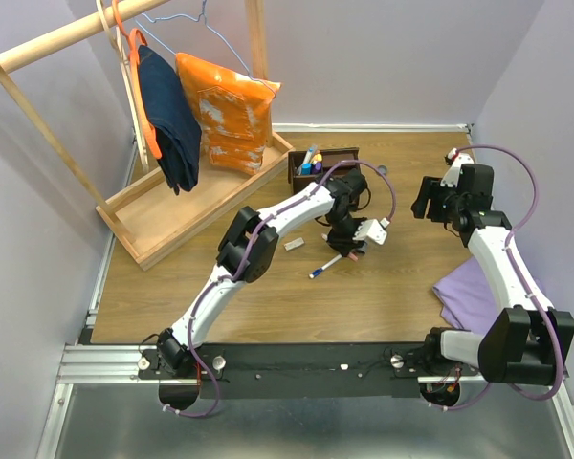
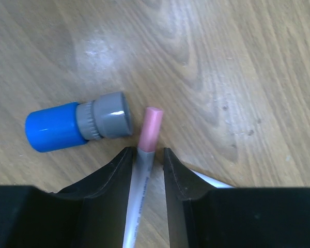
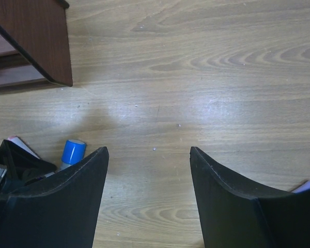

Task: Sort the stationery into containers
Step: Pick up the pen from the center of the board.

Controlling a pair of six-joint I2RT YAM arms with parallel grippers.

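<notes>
My left gripper (image 1: 349, 251) is low over the table in front of the dark brown organizer (image 1: 323, 164). In the left wrist view its gripper (image 2: 147, 152) straddles a grey pen with a pink tip (image 2: 150, 126). The pen lies against the left finger, with a gap to the right finger, so the jaws are narrowly open. A stubby grey marker with a blue cap (image 2: 77, 124) lies just left of it. A blue-capped pen (image 1: 323, 267) and a beige piece (image 1: 294, 245) lie nearby. Several pens stand in the organizer. My right gripper (image 1: 423, 203) hovers wide open and empty (image 3: 149, 150).
A pale wooden clothes rack (image 1: 172, 191) with hanging clothes stands at the back left. A purple cloth (image 1: 474, 292) lies at the right by the right arm. The organizer's corner (image 3: 36, 41) and the blue cap (image 3: 72, 151) show in the right wrist view.
</notes>
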